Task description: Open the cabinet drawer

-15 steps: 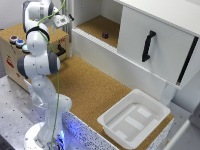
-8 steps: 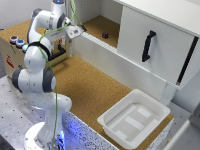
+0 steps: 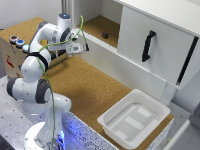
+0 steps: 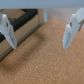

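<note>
Spread jaws beside cabinet drawer [image 4: 17, 31]

No readable text, labels, brands or numbers in either view, a small red mark on the brown box [image 3: 11, 60] at the exterior view's left, too blurred to read

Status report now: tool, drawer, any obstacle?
Tool open, holding nothing. Cabinet drawer beside one finger, handle not gripped. Nothing between the fingers, only cork surface below.
</note>
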`<state>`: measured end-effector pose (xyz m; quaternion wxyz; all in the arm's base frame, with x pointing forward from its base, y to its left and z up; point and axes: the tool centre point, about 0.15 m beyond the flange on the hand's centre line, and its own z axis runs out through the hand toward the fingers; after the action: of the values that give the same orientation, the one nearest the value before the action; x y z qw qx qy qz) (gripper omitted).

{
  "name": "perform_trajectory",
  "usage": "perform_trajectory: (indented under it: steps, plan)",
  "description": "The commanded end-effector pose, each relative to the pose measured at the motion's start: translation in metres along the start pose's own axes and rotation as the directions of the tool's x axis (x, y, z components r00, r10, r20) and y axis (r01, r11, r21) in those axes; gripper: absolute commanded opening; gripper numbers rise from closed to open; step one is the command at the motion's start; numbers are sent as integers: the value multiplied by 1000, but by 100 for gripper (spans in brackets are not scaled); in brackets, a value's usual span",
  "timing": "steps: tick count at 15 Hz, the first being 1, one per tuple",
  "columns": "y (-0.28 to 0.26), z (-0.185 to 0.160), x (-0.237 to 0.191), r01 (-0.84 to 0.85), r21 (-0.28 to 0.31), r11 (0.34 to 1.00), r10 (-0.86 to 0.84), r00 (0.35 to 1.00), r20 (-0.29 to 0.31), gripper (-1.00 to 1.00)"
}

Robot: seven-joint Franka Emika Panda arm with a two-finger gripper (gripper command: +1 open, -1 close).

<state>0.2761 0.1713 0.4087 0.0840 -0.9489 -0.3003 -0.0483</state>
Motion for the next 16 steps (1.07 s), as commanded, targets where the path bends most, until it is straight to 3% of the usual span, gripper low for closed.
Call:
perform_trajectory:
  steps: [1, 12, 13, 16]
  plan:
    - [21, 38, 10, -243, 151, 958, 243, 970, 16, 100]
    - [21, 38, 10, -243, 151, 958, 243, 970, 16, 100]
    - [18, 30, 4, -227, 109, 968, 227, 974, 14, 100]
    - [2, 28, 12, -264, 127, 956, 269, 963, -26, 100]
